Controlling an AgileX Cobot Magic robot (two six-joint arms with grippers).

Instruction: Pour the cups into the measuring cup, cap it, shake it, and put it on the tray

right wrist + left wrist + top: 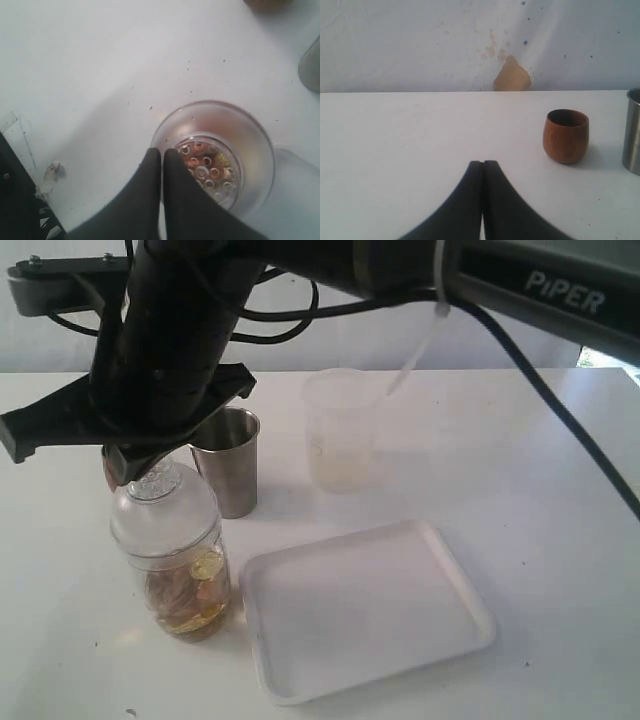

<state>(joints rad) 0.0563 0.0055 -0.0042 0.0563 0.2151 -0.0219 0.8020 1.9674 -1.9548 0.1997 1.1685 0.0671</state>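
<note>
left hand (483,163) closed, empty | right hand (161,151) closed, perhaps touching measuring cup (172,555) | arm (560,285) reads PiPER

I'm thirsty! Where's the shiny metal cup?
In the exterior view the metal cup stands left of centre, just behind the clear jar.

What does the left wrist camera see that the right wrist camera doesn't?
Only the left wrist view shows the whole wooden cup and the stained wall. Only the right wrist view shows the clear measuring cup from above, with its holed cap. Both show the white table and a shut tool: left tool, right tool.
</note>
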